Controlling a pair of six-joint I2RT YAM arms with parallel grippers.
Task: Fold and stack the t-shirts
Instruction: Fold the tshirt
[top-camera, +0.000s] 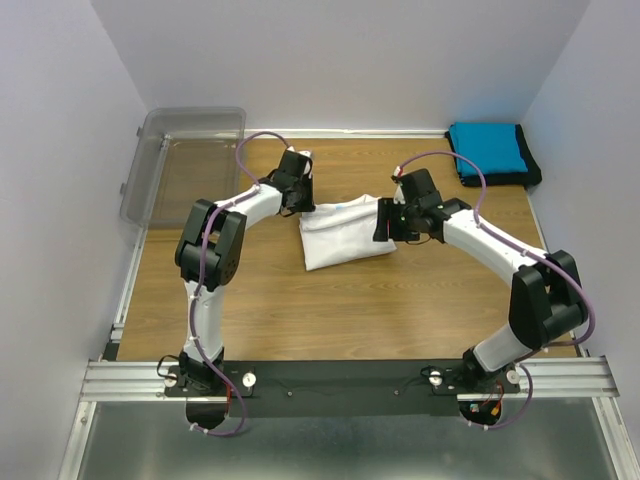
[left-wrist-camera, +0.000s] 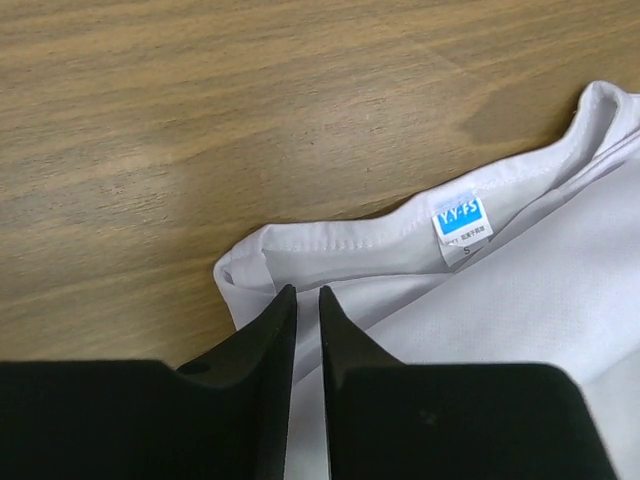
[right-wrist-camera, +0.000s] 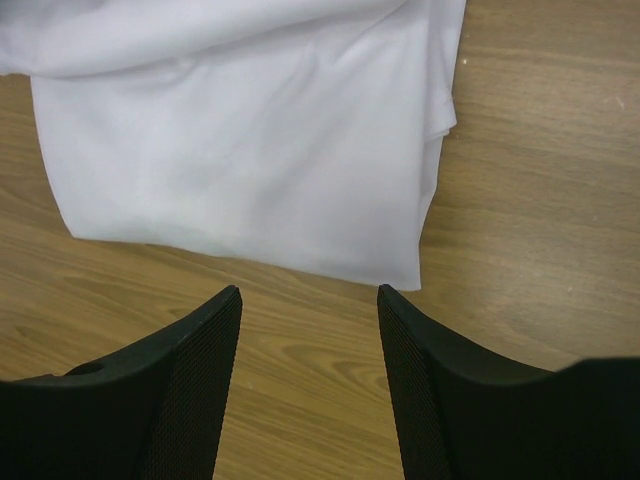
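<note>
White shirt (top-camera: 345, 238) lies partly folded in the middle of the table (top-camera: 300, 310), with its collar (left-wrist-camera: 340, 235) and label (left-wrist-camera: 461, 222) at the far-left corner. Left gripper (left-wrist-camera: 298, 292) sits over that collar edge, jaws nearly closed with a slim gap and no cloth visibly pinched; likely pinning the corner. Right gripper (right-wrist-camera: 310, 290) hovers just off the shirt's right edge, jaws wide, lined up to take the fold. Blue shirt (top-camera: 488, 148) lies on black one (top-camera: 532, 176) at far right, probably the stack.

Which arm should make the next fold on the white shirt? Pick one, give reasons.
Left, probably. The left pincer sits nearly closed over the collar of the white shirt. The right pincer is open over the table, short of the cloth.
</note>
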